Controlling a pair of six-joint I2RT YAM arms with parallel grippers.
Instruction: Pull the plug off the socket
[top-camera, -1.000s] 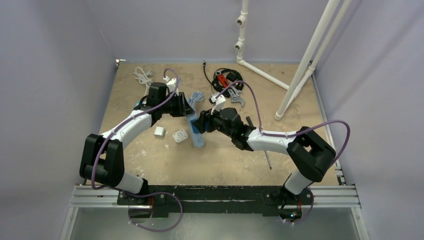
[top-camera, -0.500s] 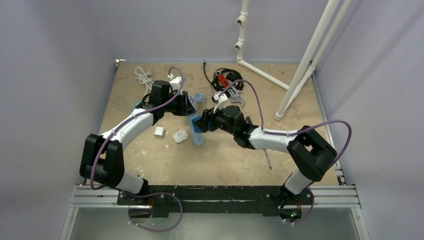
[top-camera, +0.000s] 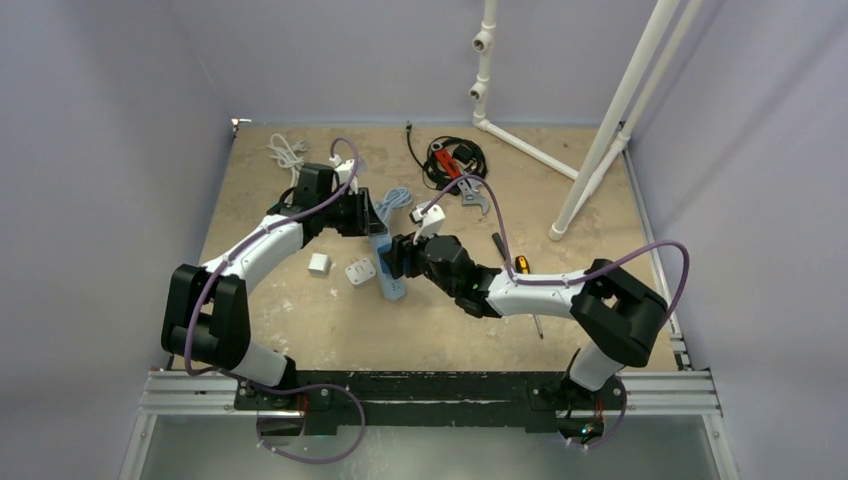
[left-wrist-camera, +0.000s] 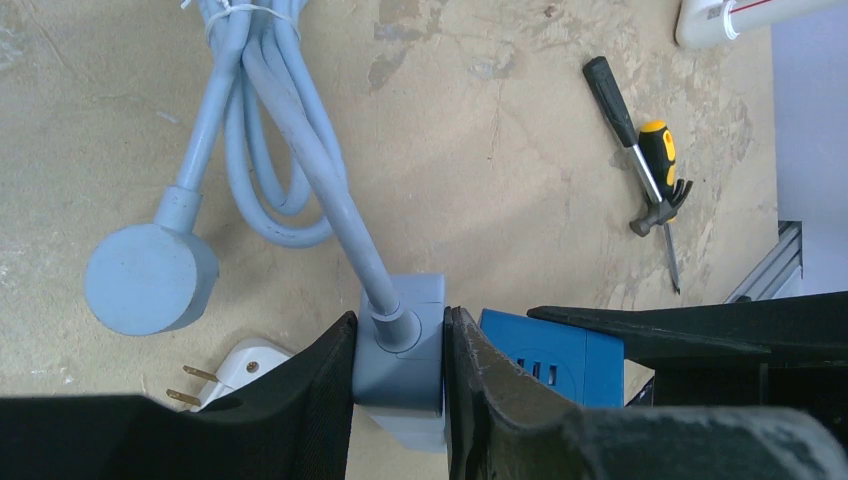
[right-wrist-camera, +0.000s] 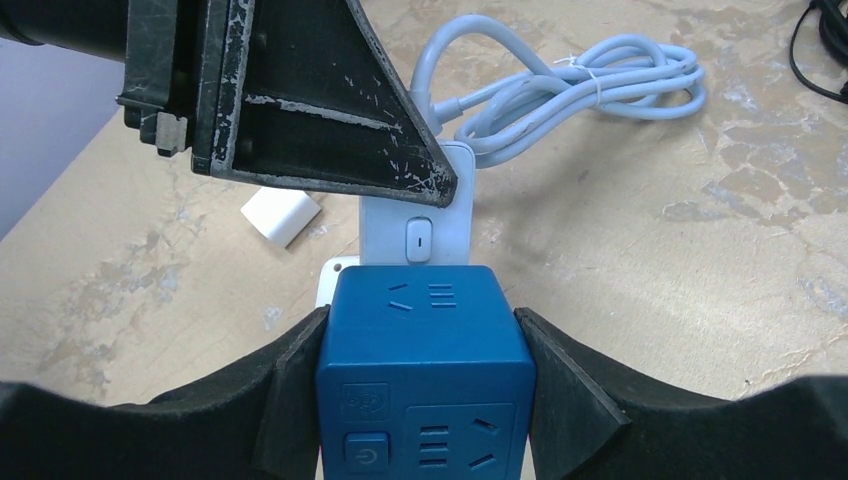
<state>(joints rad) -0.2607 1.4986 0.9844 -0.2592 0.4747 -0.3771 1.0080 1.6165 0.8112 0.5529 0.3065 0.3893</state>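
A pale grey-blue socket strip (left-wrist-camera: 405, 375) is held up off the table with its cable (left-wrist-camera: 300, 130) coiled behind it. My left gripper (left-wrist-camera: 400, 330) is shut on the strip's cable end, one finger on each side. The dark blue cube plug (right-wrist-camera: 425, 370) sits against the strip (right-wrist-camera: 420, 220) just past its switch, and my right gripper (right-wrist-camera: 425, 330) is shut on the cube's two sides. Where the cube meets the strip is hidden. From above, the left gripper (top-camera: 372, 222) and right gripper (top-camera: 400, 258) meet over the strip (top-camera: 385, 270).
A white charger (top-camera: 320, 263) and a white adapter (top-camera: 359, 271) lie just left of the strip. A yellow-handled screwdriver (top-camera: 500, 245) and a small hammer (top-camera: 522, 264) lie to the right. Black cables with tools (top-camera: 455, 158), a white cord (top-camera: 288, 152) and PVC pipes (top-camera: 600, 130) are at the back.
Both grippers kept their holds. The right wrist moved left and nearer with the cube, and the strip shifted slightly left. The left arm rose a little, then came back.
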